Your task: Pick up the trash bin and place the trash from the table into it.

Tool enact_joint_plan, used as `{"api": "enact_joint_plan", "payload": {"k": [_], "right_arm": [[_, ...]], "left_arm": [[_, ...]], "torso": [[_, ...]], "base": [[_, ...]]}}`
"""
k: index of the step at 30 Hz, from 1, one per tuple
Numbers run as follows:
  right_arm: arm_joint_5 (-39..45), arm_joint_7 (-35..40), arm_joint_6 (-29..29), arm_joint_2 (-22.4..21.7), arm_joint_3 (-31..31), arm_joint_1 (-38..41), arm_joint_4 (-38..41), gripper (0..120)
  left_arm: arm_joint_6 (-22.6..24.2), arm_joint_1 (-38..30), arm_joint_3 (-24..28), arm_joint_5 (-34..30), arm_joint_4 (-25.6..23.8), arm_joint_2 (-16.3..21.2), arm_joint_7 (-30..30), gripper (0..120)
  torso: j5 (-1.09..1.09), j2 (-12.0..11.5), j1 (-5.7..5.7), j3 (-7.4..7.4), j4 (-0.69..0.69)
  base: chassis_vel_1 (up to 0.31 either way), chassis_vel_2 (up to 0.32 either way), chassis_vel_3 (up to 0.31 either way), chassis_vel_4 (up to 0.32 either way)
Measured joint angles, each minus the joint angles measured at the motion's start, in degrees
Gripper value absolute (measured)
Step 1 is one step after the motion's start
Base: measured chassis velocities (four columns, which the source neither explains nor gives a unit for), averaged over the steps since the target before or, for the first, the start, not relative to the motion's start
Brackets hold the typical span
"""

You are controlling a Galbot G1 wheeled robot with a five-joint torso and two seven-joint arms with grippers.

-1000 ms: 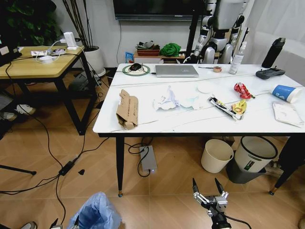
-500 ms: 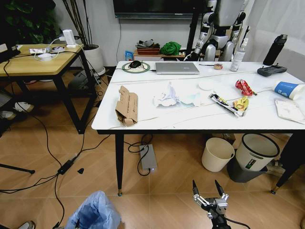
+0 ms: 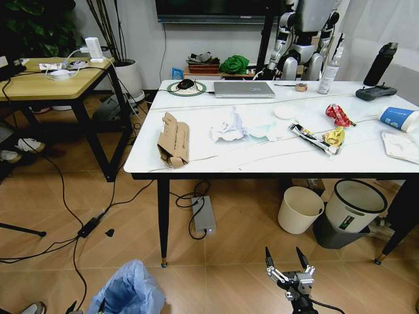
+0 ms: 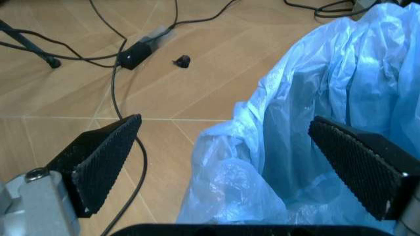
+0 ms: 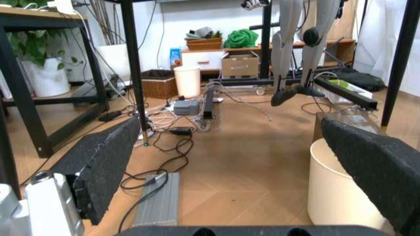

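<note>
Trash bin (image 3: 129,292) on floor, low at robot's left, well short of table (image 3: 216,163). Left gripper (image 4: 229,162) over it, fingers spread wide, nothing held; blue bag rim (image 4: 315,123) bulges up between the pads and toward one side. Left arm is nearer by far. Right gripper (image 3: 287,261) parked low on right, fingers released, empty. Trash on table untouched: cardboard (image 3: 173,139), crumpled paper (image 3: 229,127).

Wood-look tile floor (image 3: 229,255) is carrying loose black cables (image 3: 78,235). A light wooden desk (image 3: 46,85) is standing by the white wall (image 3: 144,39), to the left of a dark screen (image 3: 209,10).
</note>
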Motion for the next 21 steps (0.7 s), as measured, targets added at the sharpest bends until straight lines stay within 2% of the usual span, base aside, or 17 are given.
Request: {"api": "enact_joint_plan", "payload": {"k": [21], "right_arm": [[-0.09,-0.02,0.94,0.0,0.03,-0.88,0.47,100]], "left_arm": [[-0.88,0.2,-0.05,-0.32,-0.33,-0.1,0.51,100]], "torso": [[0.0,-5.22,-1.97,-3.27,0.0]], "base": [[0.0,0.0,0.0,0.0]]}}
